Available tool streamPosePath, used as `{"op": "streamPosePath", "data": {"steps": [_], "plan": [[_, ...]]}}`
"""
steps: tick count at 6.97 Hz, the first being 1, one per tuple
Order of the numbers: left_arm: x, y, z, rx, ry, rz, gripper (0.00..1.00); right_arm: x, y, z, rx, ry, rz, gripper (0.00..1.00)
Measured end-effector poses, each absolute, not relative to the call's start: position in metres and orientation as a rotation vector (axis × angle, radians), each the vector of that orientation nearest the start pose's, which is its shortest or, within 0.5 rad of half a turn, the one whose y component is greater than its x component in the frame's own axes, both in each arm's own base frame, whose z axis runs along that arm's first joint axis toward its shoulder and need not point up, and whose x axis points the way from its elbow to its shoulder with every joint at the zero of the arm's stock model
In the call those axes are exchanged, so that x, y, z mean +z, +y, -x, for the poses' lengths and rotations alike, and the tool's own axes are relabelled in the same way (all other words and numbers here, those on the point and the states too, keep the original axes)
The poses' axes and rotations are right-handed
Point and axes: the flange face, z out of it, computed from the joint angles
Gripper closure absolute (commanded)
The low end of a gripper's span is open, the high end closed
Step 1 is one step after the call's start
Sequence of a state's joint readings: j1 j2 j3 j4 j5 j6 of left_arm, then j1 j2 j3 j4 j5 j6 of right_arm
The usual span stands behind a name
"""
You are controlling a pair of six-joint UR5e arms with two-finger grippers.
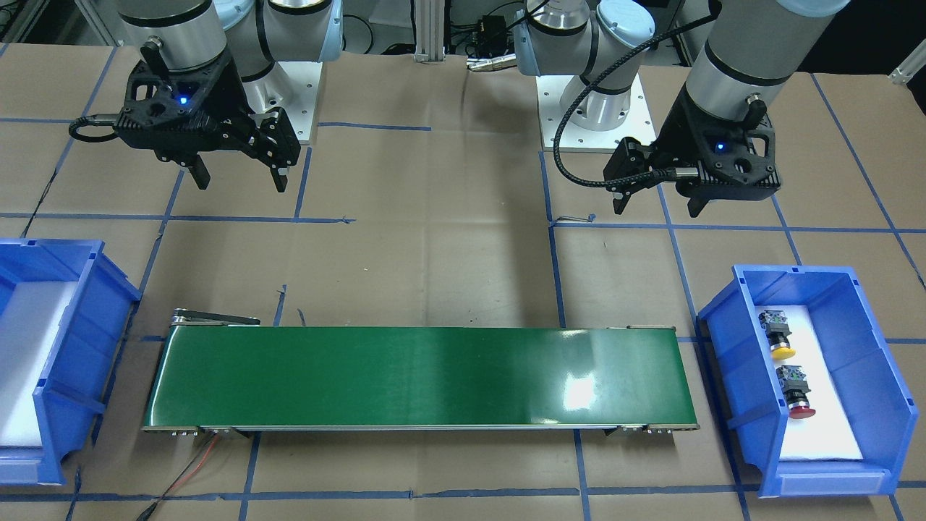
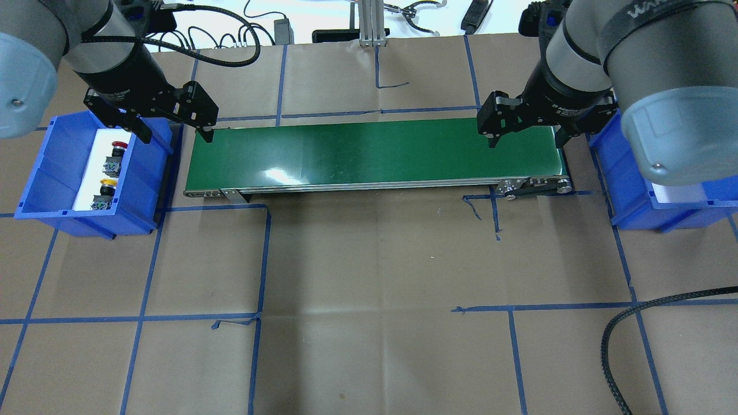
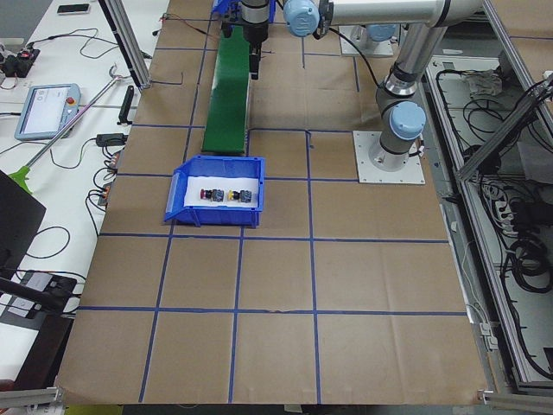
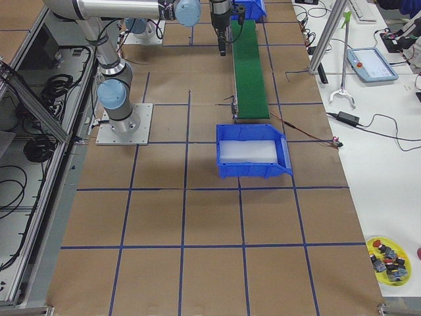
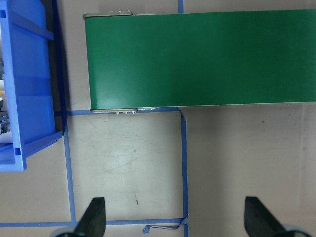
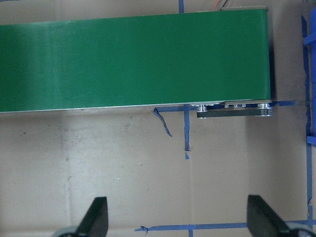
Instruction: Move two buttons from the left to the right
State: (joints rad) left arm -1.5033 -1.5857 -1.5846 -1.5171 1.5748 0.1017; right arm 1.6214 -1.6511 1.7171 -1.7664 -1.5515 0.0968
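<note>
Hands, left hand [image 1: 657,210] and right hand [image 1: 241,185], hung open, empty; yellow-capped button [image 1: 780,339] and red-capped button [image 1: 796,394] lay in a blue plastic bin [image 1: 727,369].

A green conveyor belt [image 1: 419,376] lies left to right across the desk [image 2: 369,276], which is covered in brown paper with a blue tape grid. The left blue bin [image 2: 141,190] and the right blue bin [image 2: 625,190] stand just beside the belt ends. Both are lined white.
</note>
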Motion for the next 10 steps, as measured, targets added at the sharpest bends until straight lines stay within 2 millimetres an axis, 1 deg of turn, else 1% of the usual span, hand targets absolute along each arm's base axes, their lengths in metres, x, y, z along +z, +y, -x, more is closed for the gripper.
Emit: {"op": "streamPosePath", "data": {"steps": [6, 8, 9, 10], "plan": [[0.480, -0.506, 0.100, -0.041, 3.142, -0.046, 0.00, 0.471, -0.461, -0.159, -0.176, 3.109, -0.072, 0.00], [0.480, -0.504, 0.099, -0.039, 3.142, -0.050, 0.00, 0.466, -0.457, -0.158, -0.100, 3.116, -0.075, 0.00], [0.480, -0.505, 0.097, -0.040, 3.137, -0.054, 0.00, 0.464, -0.455, -0.158, -0.076, 3.118, -0.076, 0.00], [0.480, -0.508, 0.089, -0.044, 3.134, -0.047, 0.00, 0.463, -0.455, -0.158, -0.065, 3.118, -0.077, 0.00]]}}
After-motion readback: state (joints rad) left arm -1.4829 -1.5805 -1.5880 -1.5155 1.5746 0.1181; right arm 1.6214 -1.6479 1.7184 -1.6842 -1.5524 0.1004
